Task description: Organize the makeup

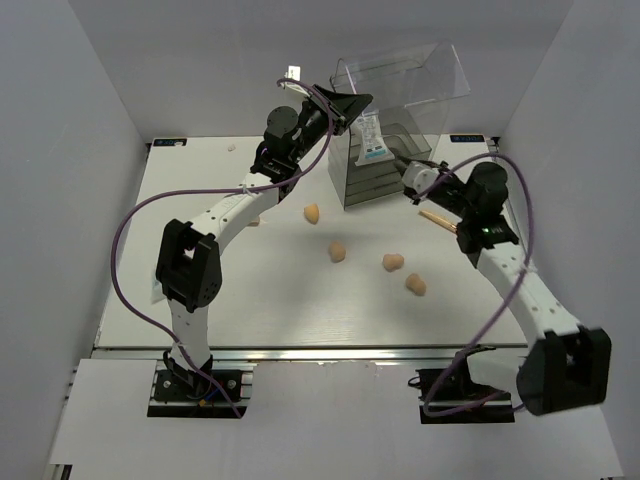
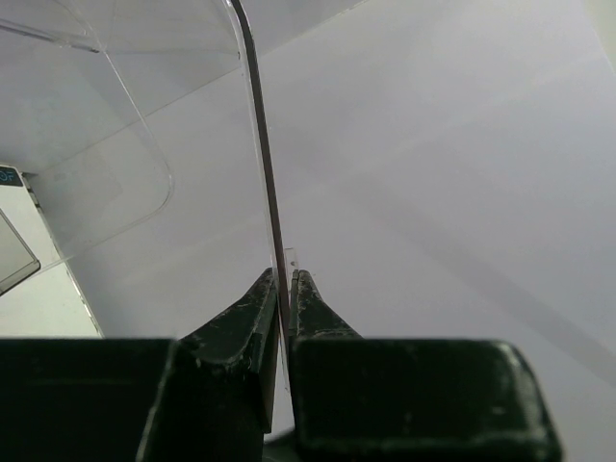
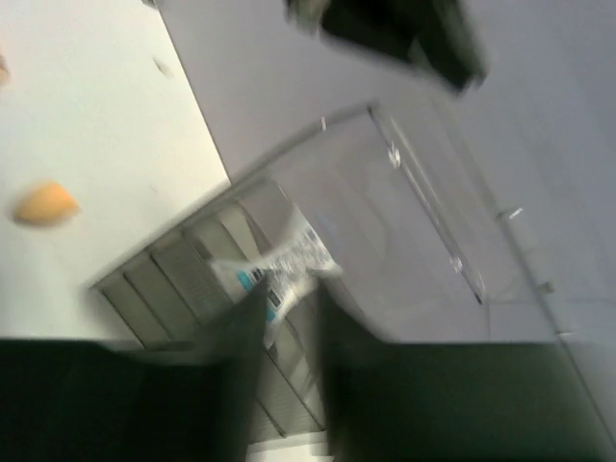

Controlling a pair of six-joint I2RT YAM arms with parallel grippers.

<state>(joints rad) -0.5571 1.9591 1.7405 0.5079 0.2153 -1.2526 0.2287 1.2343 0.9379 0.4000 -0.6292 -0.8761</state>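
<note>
My left gripper point(image 1: 345, 103) is up at the back of the table, clamped on the front edge of the one clear lid point(image 1: 410, 75). In the left wrist view its jaws point(image 2: 282, 279) are pinched tight on that thin clear panel point(image 2: 96, 144), which runs straight up and away from the fingertips. The lid is raised and tilted back over the clear box point(image 1: 375, 185), which stands just right of and below this hand.

I count one clear packet point(image 1: 371, 140) with white-blue print. It stands upright inside the box, right beside the left hand and just left of the right one.

Four of the peach sponges are loose on the table between the arms and nearer the bases than either hand. The first sponge point(image 1: 312, 212) is below the left hand, then comes the second sponge point(image 1: 338, 251), the third sponge point(image 1: 393, 262) and the fourth sponge point(image 1: 415, 285), which is below the right hand.

One thin peach stick point(image 1: 437, 219) lies just under the right wrist.

My right gripper point(image 1: 408, 172) is moving at the box's open front. Its wrist view is blurred. The fingers point(image 3: 241, 332) show a narrow gap with the packet point(image 3: 279, 265) beyond them, and I cannot tell whether they grip anything.
</note>
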